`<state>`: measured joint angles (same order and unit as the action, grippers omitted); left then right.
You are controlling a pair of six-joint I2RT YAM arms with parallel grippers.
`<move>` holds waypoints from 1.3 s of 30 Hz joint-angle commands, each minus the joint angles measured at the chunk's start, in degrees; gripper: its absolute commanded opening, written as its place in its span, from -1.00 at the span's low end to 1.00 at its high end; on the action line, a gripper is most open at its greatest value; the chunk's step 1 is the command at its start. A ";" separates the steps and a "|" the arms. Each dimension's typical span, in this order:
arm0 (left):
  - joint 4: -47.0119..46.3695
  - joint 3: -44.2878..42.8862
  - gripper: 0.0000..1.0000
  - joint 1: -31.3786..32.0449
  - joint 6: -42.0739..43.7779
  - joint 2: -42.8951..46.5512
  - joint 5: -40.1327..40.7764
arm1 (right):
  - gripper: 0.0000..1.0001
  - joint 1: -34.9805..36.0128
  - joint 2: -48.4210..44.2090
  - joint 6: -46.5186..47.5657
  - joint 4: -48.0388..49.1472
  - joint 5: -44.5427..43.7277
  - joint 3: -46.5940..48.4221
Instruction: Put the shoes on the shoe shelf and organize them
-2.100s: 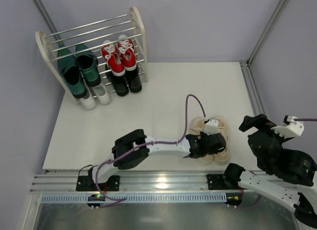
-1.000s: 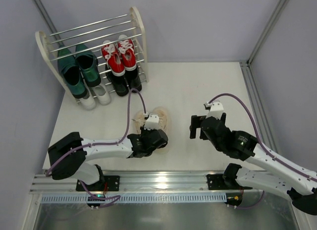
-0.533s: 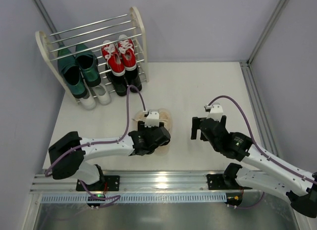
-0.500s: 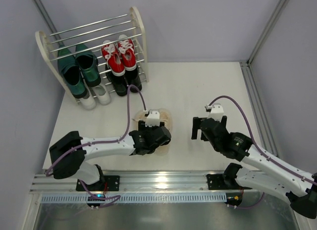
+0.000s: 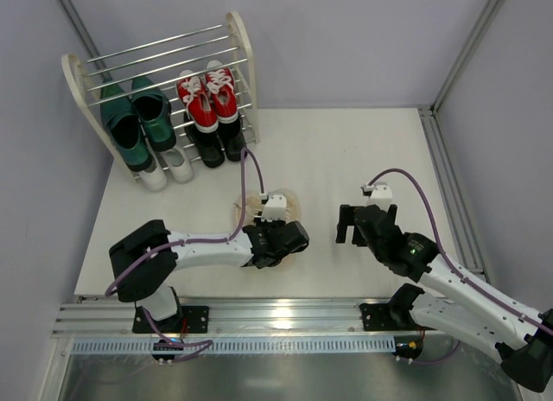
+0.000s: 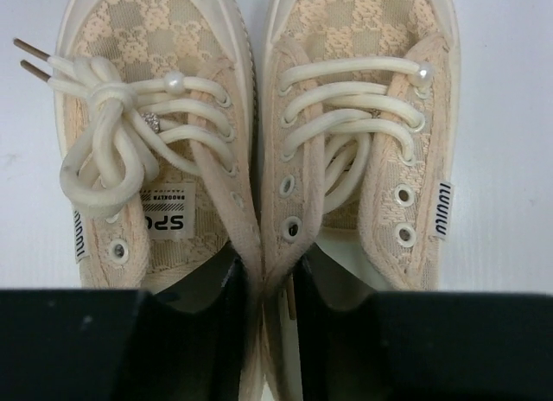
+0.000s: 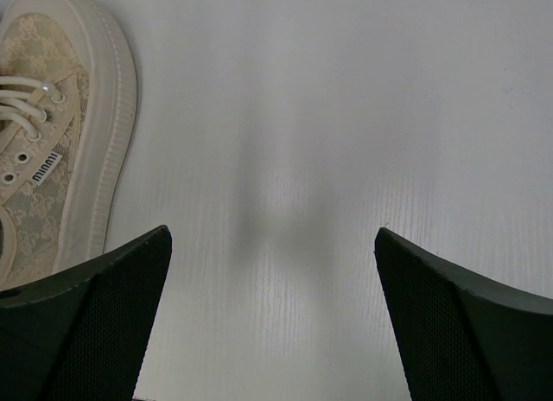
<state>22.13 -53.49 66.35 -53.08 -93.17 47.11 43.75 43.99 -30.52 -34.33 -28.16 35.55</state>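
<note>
The beige lace-up sneakers [image 5: 244,208] lie side by side on the white table, toes towards the shoe shelf [image 5: 238,40]. My left gripper [image 5: 275,238] is over their heels. In the left wrist view one finger sits inside each shoe [image 6: 155,116], and the left gripper [image 6: 263,284] is shut on the two inner walls pressed together. To the right my right gripper [image 5: 350,224] hovers wide open above bare table; in its own view the right gripper [image 7: 272,271] holds nothing, with one beige sneaker [image 7: 52,159] at the left edge.
On the shelf sit dark green loafers [image 5: 138,120], red sneakers [image 5: 207,94], black shoes [image 5: 216,143] and white sneakers [image 5: 168,168]. The upper rods [image 5: 164,51] are bare. A metal rail [image 5: 276,319] runs along the near table edge.
The left arm carried the beige pair from the table's right to its middle. Its jaws opened, then closed on the inner walls again. The right arm swung in beside it.
</note>
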 commanded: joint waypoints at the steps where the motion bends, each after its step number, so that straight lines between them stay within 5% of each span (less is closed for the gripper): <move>1: -0.15 -0.56 -0.55 0.10 -2.47 0.61 3.51 | 0.99 -0.24 -0.13 0.55 2.68 0.92 -0.39; 5: -0.86 -0.12 -0.99 -0.08 -2.47 0.27 4.04 | 1.00 -0.07 0.22 0.29 2.51 1.53 -0.39; 24: 5.82 -5.83 -1.00 0.01 7.37 20.91 9.75 | 0.95 -0.15 -1.36 0.38 1.90 1.71 0.31; 33: -0.50 -17.85 -0.99 -0.51 28.44 25.94 11.59 | 0.95 -0.15 -1.54 1.25 1.72 1.97 1.45; 39: 0.19 -34.27 -0.99 -12.80 38.75 21.28 3.11 | 0.94 -0.15 -1.10 1.96 0.75 2.23 3.73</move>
<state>30.24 -77.91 60.55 -23.03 -71.83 49.87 43.75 43.11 -29.82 -34.04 -26.15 35.64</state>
